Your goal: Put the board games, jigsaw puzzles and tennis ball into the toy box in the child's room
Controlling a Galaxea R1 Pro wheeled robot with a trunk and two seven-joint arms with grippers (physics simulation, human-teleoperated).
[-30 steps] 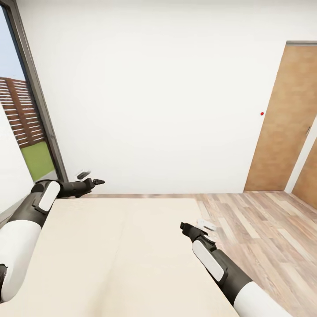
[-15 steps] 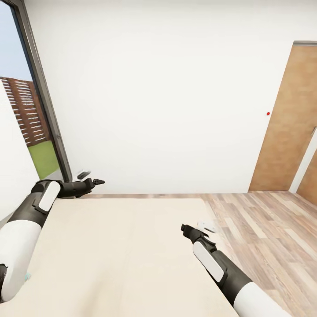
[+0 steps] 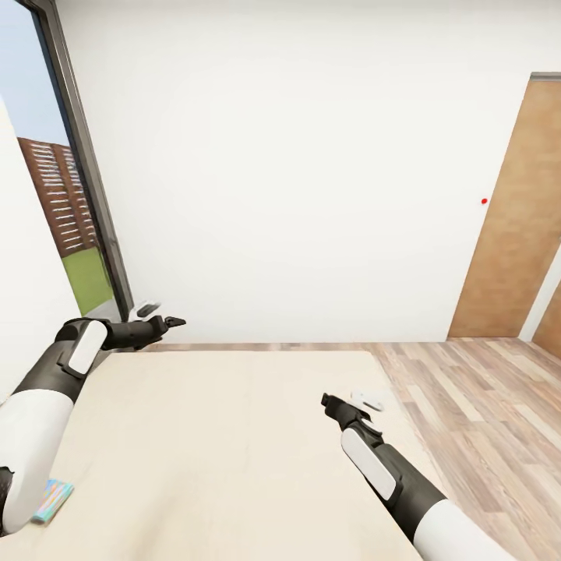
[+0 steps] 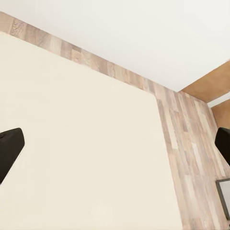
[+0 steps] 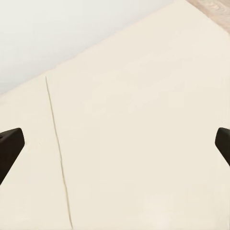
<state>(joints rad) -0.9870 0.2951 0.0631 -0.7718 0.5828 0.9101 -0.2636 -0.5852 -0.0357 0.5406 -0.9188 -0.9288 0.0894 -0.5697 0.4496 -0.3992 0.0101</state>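
- The bed [image 3: 234,436], low and wide with a beige mattress, takes the lower part of the head view, and both arms reach out above it.
- In the right wrist view a thin seam [image 5: 60,153] runs across the mattress and divides it in two parts.
- A small flat box with blue and light printed stripes [image 3: 52,499] lies on the mattress at the lower left corner of the head view, just beside the white left forearm, which partly hides it. It may be one of the board games, but too little of it shows to be sure.
- The left gripper [image 3: 160,315] hangs over the far left corner of the bed, near the white wall [image 3: 296,171]. In the left wrist view its two dark fingertips [image 4: 9,148] stand far apart at opposite edges, so the jaws are wide and hold nothing.
- The right gripper [image 3: 348,407] is over the mattress, in from the right edge of the bed. In the right wrist view its fingertips [image 5: 9,143] are also spread wide, with only the mattress between them.
- A brown wooden door [image 3: 514,218] stands at the right side of the wall, with a small red dot [image 3: 484,201] on the wall beside it.
- A tall window with a dark frame [image 3: 89,179] is at the left, showing grass and a brown slatted fence outside.
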